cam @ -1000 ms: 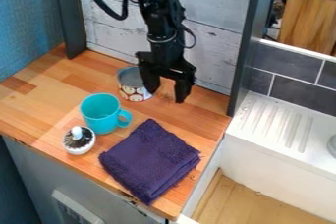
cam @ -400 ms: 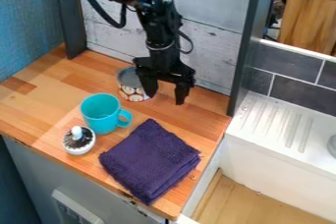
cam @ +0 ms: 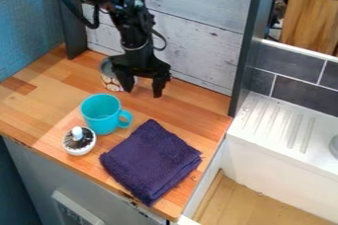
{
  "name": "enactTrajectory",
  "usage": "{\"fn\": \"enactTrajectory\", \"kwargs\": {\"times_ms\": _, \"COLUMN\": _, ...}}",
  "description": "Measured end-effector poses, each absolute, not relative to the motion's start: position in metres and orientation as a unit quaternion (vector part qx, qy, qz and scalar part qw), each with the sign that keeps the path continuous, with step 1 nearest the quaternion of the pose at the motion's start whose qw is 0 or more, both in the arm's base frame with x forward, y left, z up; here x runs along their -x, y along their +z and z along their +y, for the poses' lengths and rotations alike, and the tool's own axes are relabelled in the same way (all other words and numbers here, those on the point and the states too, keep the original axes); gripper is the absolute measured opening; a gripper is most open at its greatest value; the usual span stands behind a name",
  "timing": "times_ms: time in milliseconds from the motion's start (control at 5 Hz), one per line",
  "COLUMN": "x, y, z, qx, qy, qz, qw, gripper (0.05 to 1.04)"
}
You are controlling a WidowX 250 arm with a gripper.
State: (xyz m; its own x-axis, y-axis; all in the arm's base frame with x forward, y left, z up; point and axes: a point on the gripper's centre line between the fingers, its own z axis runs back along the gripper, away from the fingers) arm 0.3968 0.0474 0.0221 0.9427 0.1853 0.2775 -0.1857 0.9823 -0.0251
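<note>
The black gripper (cam: 142,93) is low over the back of the wooden counter, open, its two fingers apart with bare wood showing between them. Its left finger is against or in front of the right side of a small patterned can (cam: 111,81), hiding part of it. In front of them stands a turquoise mug (cam: 101,114), upright, handle to the right. A white round pot with a dark top and pale knob (cam: 79,141) sits to the mug's lower left. A folded purple cloth (cam: 150,161) lies at the front right.
A whitewashed plank wall (cam: 198,46) rises behind the counter (cam: 39,105), with a dark upright post (cam: 247,46) at its right end. Past the counter's right edge is a white sink with a ridged drainer (cam: 277,123). Blue wall borders the left.
The gripper has shifted left and slightly back, its fingers still apart. The patterned can has moved the same way beside its left finger. Mug, pot and cloth have stayed put.
</note>
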Motion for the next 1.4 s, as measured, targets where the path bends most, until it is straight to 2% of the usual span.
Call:
{"fn": "enactTrajectory", "kwargs": {"times_ms": 400, "x": -0.392, "y": 0.024, "z": 0.1, "qx": -0.027, "qy": 0.171, "qz": -0.155, "qw": 0.973, "gripper": 1.001}}
{"fn": "enactTrajectory", "kwargs": {"times_ms": 600, "x": -0.39, "y": 0.024, "z": 0.113, "qx": -0.028, "qy": 0.193, "qz": -0.161, "qw": 0.967, "gripper": 1.001}}
{"fn": "enactTrajectory", "kwargs": {"times_ms": 1000, "x": -0.38, "y": 0.023, "z": 0.12, "qx": -0.026, "qy": 0.21, "qz": -0.163, "qw": 0.964, "gripper": 1.001}}
{"fn": "enactTrajectory", "kwargs": {"times_ms": 1200, "x": -0.374, "y": 0.036, "z": 0.118, "qx": -0.028, "qy": 0.21, "qz": -0.183, "qw": 0.96, "gripper": 1.001}}
{"fn": "enactTrajectory", "kwargs": {"times_ms": 1400, "x": -0.364, "y": 0.039, "z": 0.115, "qx": -0.028, "qy": 0.21, "qz": -0.183, "qw": 0.96, "gripper": 1.001}}
